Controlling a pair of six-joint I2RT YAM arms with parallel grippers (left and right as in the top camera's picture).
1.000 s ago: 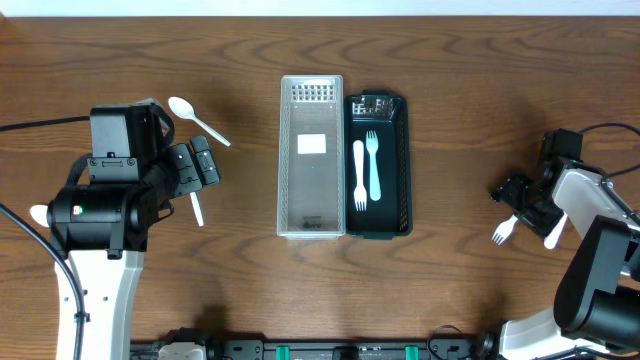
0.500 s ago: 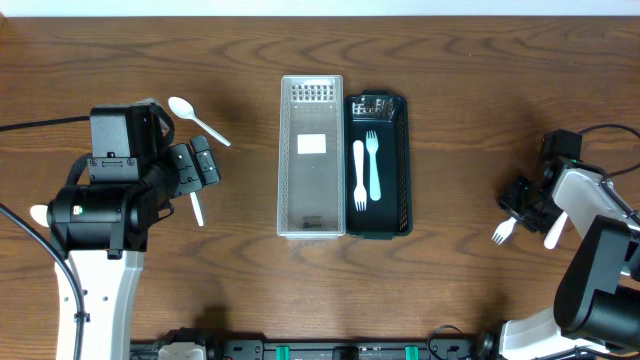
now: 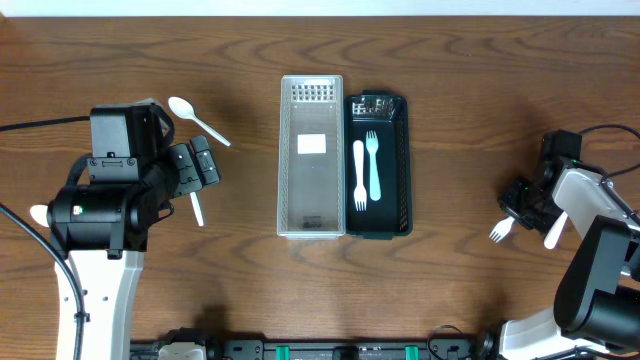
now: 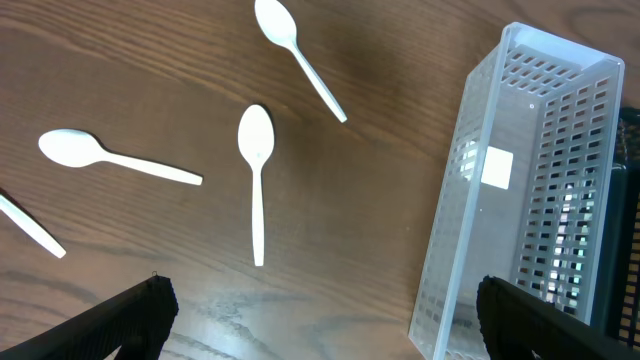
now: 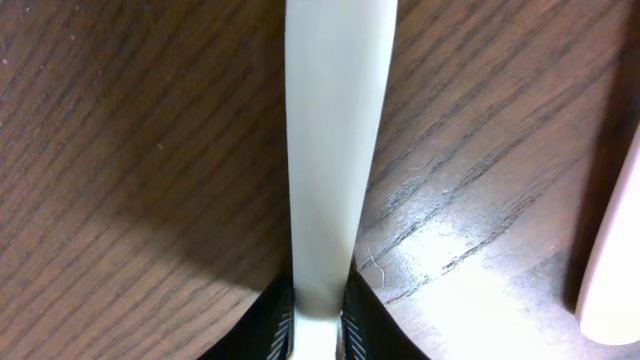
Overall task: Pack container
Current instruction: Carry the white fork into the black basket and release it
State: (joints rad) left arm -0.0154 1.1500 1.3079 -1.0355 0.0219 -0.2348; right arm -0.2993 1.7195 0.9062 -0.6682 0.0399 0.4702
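Forks first: at the right edge of the overhead view, your right gripper (image 3: pixel 520 203) is clamped on the handle of a white fork (image 3: pixel 499 232), its tines pointing lower left. Your left gripper (image 3: pixel 203 166) hangs wide open at left, over a white spoon (image 4: pixel 257 170). At centre, the black tray (image 3: pixel 401 150) touching the clear bin (image 3: pixel 311 190) holds two forks (image 3: pixel 372 165).

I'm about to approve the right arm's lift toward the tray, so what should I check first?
1. Right end effector closed on white fork handle: ok.
2. Fork lifted off the table: cannot tell.
3. Neighbouring white utensil apart from the grip: ok.
4. Black tray has free space beside its two forks: ok.
5. Left end effector open, away from the tray: ok.
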